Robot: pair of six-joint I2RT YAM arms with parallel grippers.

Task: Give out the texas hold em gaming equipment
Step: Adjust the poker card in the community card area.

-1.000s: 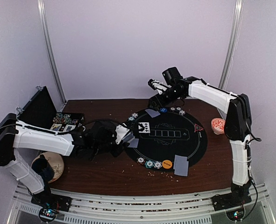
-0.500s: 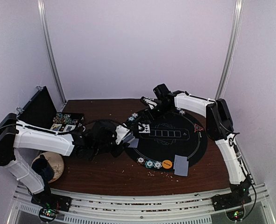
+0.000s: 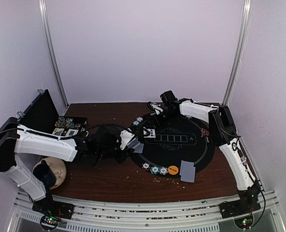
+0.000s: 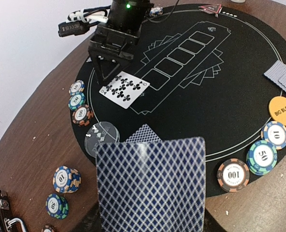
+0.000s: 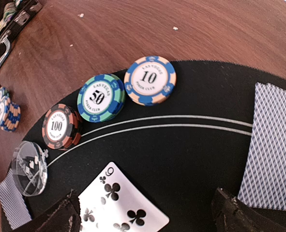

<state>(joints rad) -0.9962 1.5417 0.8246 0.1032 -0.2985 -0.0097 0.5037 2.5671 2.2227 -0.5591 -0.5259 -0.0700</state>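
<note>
- Your right claw (image 4: 110,67) hung open just over the face-up nine of clubs (image 4: 124,89) on the mat (image 4: 220,96).
- Your left claw (image 3: 133,141) gripped a blue-backed card (image 4: 150,188).
- Chip stacks (image 5: 100,98) lay beside the right claw; five board slots (image 4: 181,55) looked unfilled.

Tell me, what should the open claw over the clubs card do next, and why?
Probably lower and pinch the nine of clubs: the right gripper hangs open right over it, and the card lies crooked beside the outlined boxes on the mat, not in one.
</note>
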